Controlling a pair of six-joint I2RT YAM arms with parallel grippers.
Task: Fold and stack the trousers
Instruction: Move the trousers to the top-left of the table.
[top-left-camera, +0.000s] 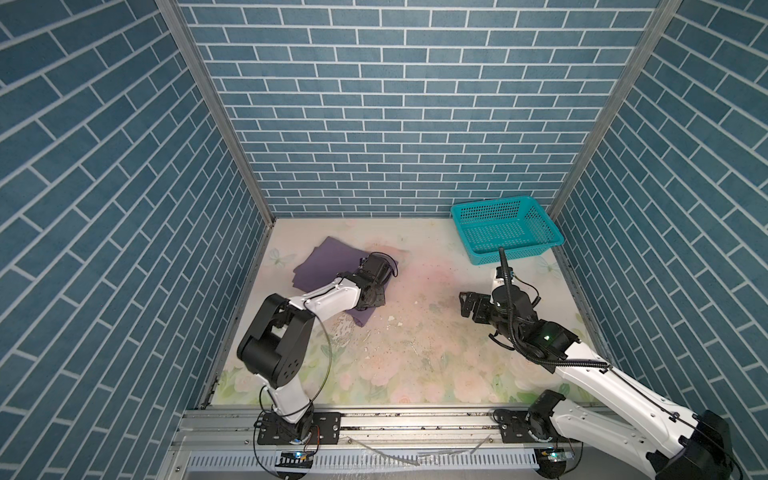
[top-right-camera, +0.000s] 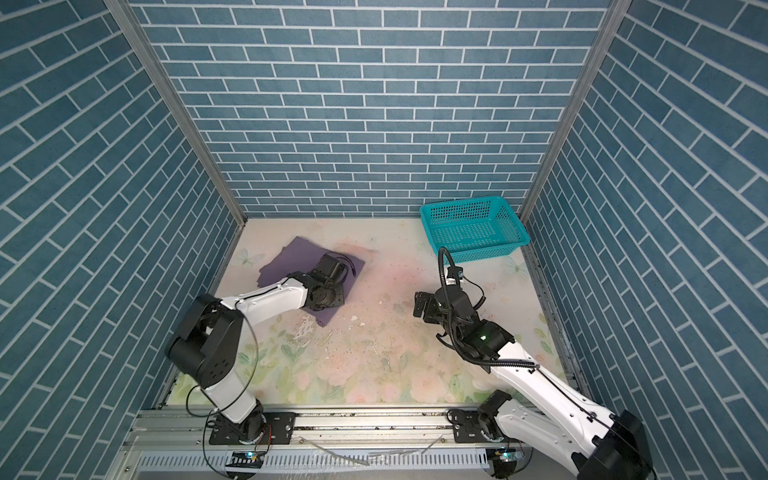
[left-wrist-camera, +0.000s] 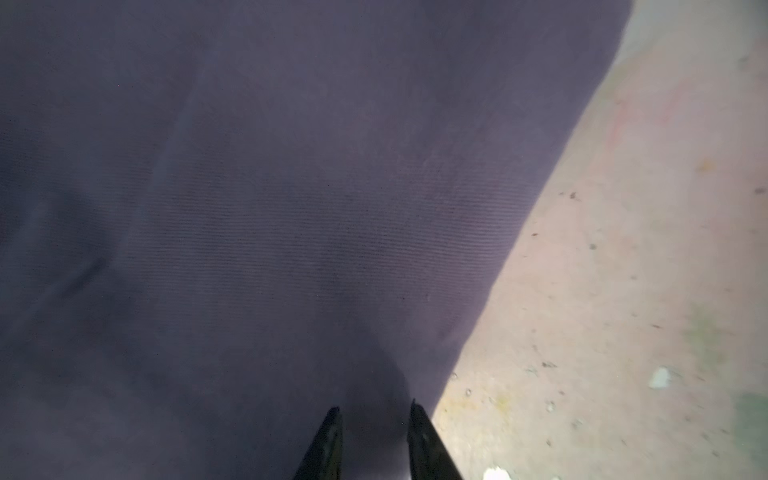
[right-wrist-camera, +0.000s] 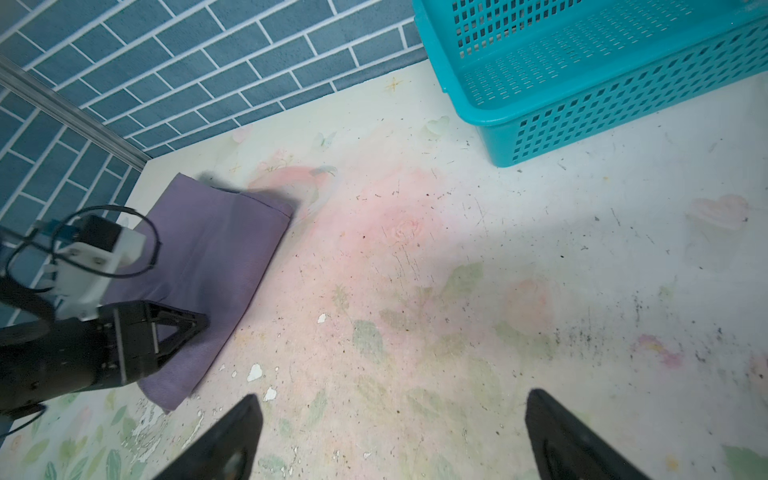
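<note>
Trousers (top-left-camera: 324, 266) are folded into a flat purple rectangle on the far-left part of the table (top-left-camera: 415, 332), well apart from the basket (top-left-camera: 536, 250). Long axis runs far-to-near on a slant: far end toward the back wall, near end toward my left arm's base. My left claw (left-wrist-camera: 374, 411) is down on the cloth, just inside the long edge facing the right arm. Its fingers are narrowly apart; can't tell if they're pinching. My right claw (right-wrist-camera: 392, 395) is spread wide and empty over bare table.

Top views evenly lit, sharp, edges bowed. Left wrist view dim; trousers (left-wrist-camera: 291, 208) beyond left gripper (left-wrist-camera: 374, 409) softly blurred.
</note>
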